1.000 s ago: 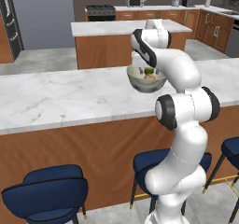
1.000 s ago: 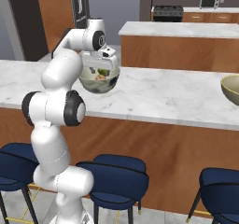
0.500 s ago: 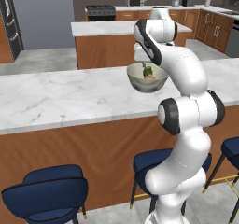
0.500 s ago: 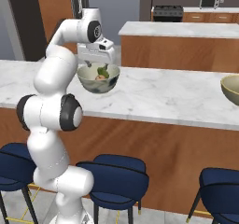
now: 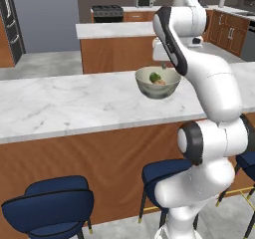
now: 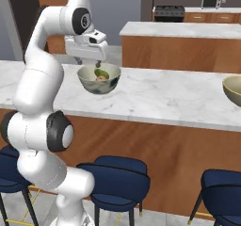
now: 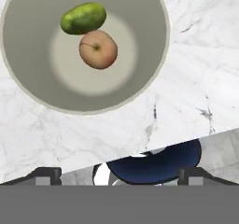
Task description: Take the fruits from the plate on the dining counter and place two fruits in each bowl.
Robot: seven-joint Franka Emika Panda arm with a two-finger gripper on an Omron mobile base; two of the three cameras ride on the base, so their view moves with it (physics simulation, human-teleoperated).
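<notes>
A pale grey bowl [image 5: 158, 86] [image 6: 99, 83] [image 7: 140, 73] stands on the marble dining counter [image 5: 74, 108] [image 6: 164, 98] [image 7: 186, 78]. Two fruits lie in it, touching: a green oblong one [image 7: 83, 17] [image 5: 155, 76] [image 6: 100, 73] and a reddish-brown apple-like one [image 7: 98, 49] [image 5: 160, 82]. My gripper [image 5: 164, 63] [image 6: 92, 62] [image 7: 120, 174] hangs open a short way above the bowl, with nothing between its fingers. A beige bowl [image 6: 233, 89] sits at the counter's right end. The plate is out of view.
Dark blue stools [image 5: 55, 203] [image 5: 169, 171] [image 6: 117, 178] [image 6: 221, 182] stand along the counter's near side, and one stool [image 7: 154, 162] lies below the hand. A shorter marble-topped island [image 5: 114, 31] [image 6: 188, 29] stands behind the counter.
My hand has risen out of the grey bowl and its fingers have spread wider. Both fruits stay in the bowl.
</notes>
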